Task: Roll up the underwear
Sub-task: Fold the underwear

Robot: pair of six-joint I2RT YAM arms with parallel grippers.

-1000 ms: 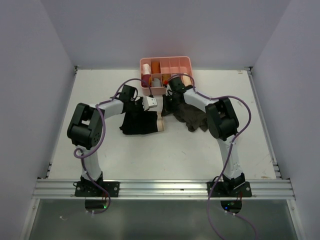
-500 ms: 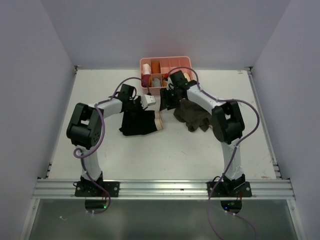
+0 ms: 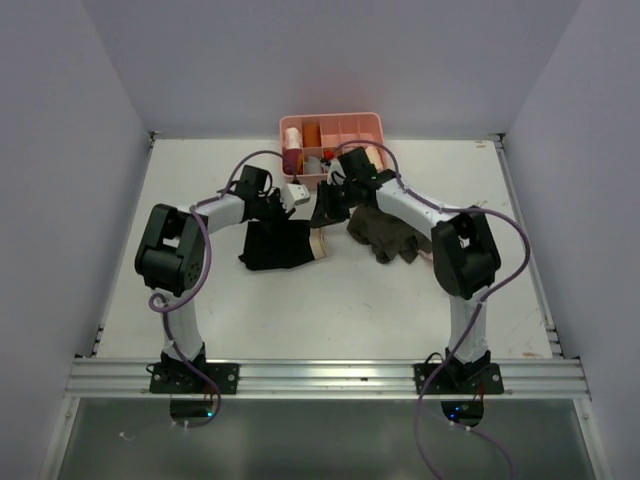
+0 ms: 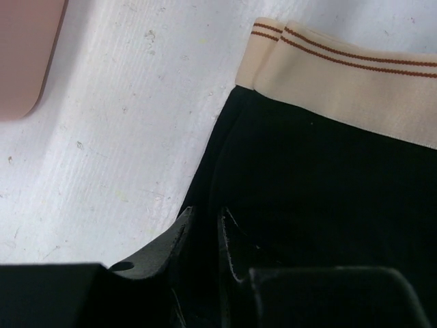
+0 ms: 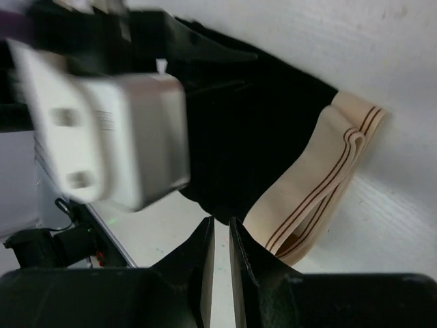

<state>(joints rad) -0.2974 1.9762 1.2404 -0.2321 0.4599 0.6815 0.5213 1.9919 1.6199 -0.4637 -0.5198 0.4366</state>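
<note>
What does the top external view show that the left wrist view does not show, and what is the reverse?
Only the top external view: the olive-brown garment, the right gripper and the rolled items in the pink tray. Only the left wrist view: two thin red-brown stripes on the waistband. Both: the black underwear, its beige waistband, the white table, a corner of the tray and the left gripper at the cloth's edge.

You get even, diffuse light from overhead: the white table is bright, and shadows under the arms are soft. In your right wrist view the near white camera housing blurs; the underwear reads flat black.
</note>
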